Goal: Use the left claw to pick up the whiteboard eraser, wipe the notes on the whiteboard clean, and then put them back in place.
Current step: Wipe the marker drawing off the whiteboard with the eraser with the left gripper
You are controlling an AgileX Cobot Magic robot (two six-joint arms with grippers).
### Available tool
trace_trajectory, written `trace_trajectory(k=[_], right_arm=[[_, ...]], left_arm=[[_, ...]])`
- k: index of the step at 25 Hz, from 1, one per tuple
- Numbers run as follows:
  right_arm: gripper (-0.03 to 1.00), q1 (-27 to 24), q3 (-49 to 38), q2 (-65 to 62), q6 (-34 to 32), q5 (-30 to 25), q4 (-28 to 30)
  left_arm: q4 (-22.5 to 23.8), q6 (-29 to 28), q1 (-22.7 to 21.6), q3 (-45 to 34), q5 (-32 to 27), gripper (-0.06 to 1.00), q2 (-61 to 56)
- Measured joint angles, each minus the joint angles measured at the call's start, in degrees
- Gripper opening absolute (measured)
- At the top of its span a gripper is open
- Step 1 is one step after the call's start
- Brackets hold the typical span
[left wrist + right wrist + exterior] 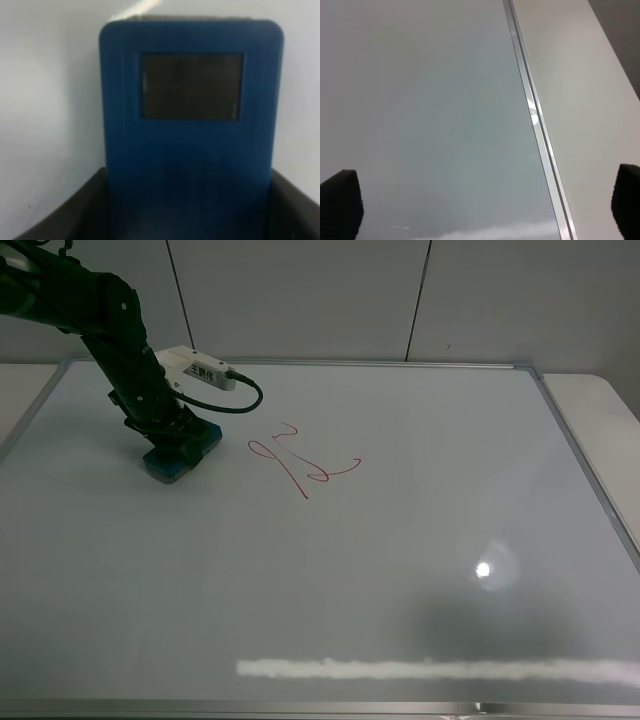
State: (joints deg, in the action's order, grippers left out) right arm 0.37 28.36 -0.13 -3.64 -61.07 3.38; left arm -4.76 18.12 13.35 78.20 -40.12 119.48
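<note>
The whiteboard (350,570) fills most of the exterior high view. The notes (300,462), a red looping scribble, lie near its centre. The teal whiteboard eraser (180,462) rests on the board just left of the notes, not touching them. The left claw (172,435) reaches down from the upper left and is shut on the eraser. In the left wrist view the eraser (190,125) fills the space between the black fingers (65,215) of the gripper (187,210), over the white board (45,100). My right gripper (480,210) is open and empty above the board's right edge.
The board's silver frame (535,125) runs past the right gripper, with the white table surface (585,100) beyond it. A white labelled box with a black cable (205,370) hangs from the left arm. A bright lamp reflection (484,568) sits on the board.
</note>
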Motion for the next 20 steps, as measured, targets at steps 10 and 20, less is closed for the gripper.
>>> trace_trajectory(k=[10, 20], right_arm=[[0.99, 0.00, 0.00, 0.00, 0.00, 0.00, 0.00], [0.99, 0.00, 0.00, 0.00, 0.00, 0.00, 0.00]], left_arm=[[-0.11, 0.00, 0.00, 0.00, -0.12, 0.55, -0.43], [4.27, -4.47, 4.04, 6.88, -3.33, 0.55, -1.25]])
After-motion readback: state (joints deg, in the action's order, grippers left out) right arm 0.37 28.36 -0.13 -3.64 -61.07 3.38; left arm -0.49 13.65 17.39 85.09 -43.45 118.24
